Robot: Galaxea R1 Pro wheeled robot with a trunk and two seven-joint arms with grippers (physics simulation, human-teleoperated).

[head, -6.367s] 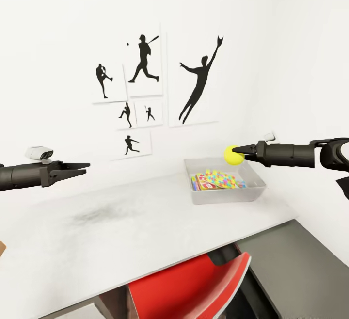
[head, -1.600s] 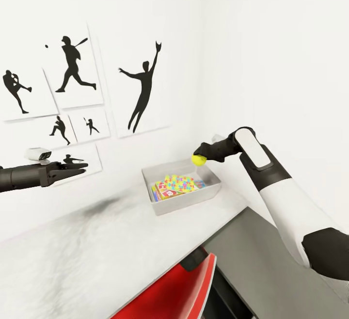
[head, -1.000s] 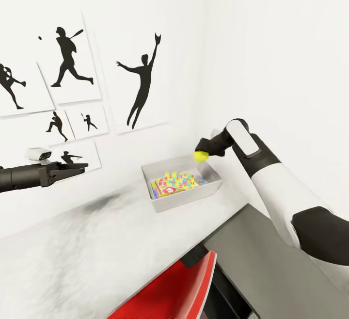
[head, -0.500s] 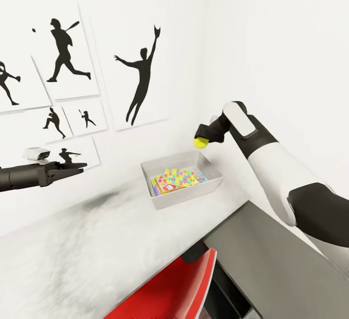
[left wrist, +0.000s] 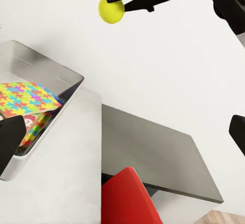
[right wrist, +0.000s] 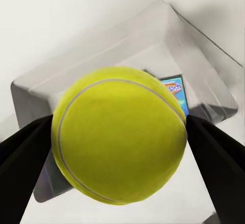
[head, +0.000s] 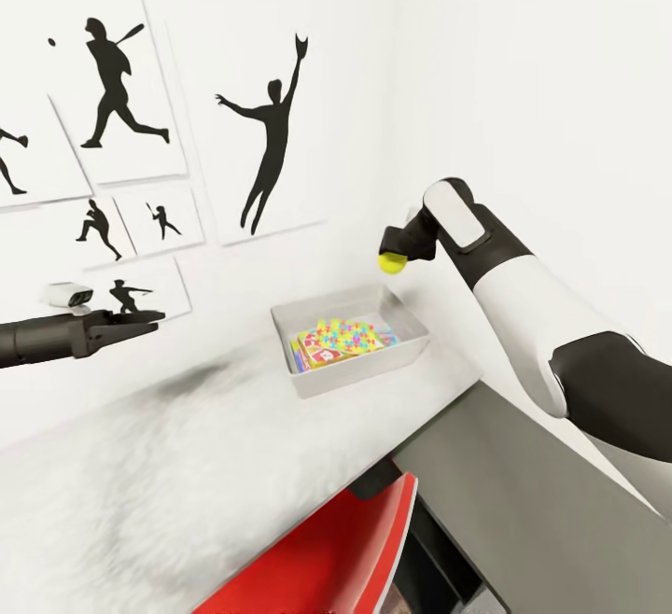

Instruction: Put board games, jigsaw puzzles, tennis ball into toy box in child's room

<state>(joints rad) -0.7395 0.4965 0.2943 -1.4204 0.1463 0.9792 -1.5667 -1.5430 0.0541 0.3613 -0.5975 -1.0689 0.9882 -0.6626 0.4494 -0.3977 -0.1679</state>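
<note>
The yellow tennis ball (head: 391, 263) hangs in the air, with my right gripper (head: 395, 254) shut on it, above the far right corner of the grey toy box (head: 311, 384). The box stands on the white table near the wall corner and holds a colourful jigsaw puzzle (head: 343, 335) lying on top of flat game boxes. In the right wrist view the ball (right wrist: 120, 140) sits between the two dark fingers (right wrist: 20, 170), with the toy box (right wrist: 204, 73) below it. My left gripper (head: 154, 317) hovers open and empty over the table, well left of the box.
The white table (head: 187, 465) reaches to the wall with silhouette posters (head: 271, 152). A red chair (head: 327, 558) is tucked under the table's front edge. A lower grey surface (head: 523, 502) lies to the right, beside the right wall.
The camera has shifted. My right arm has lifted the tennis ball a little higher over the toy box's far right corner. The left gripper has stayed put.
</note>
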